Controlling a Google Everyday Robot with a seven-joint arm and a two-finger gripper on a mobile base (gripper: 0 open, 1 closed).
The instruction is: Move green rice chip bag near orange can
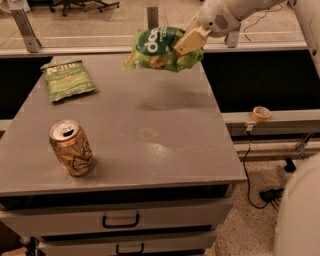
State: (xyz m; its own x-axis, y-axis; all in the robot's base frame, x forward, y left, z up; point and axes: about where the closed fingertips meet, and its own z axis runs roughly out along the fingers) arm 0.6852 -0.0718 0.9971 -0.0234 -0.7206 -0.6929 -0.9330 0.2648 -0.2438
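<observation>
Above the table's far edge, hand [186, 42] grips green rice chip bag [157, 48].

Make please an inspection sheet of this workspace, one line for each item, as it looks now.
Surface: grey table top, over two drawers.
Job's things: green rice chip bag held in the air above the table's far edge; orange can upright near the front left corner, far from the bag.
Clutter: olive-green bag lying flat at the far left; tape roll on the ledge to the right.
Grippers: gripper at the top, jaws shut on the green rice chip bag.
Cables: black cable hanging from the right ledge to the floor.
Surroundings: chair legs behind the rail; robot's white body at lower right.
</observation>
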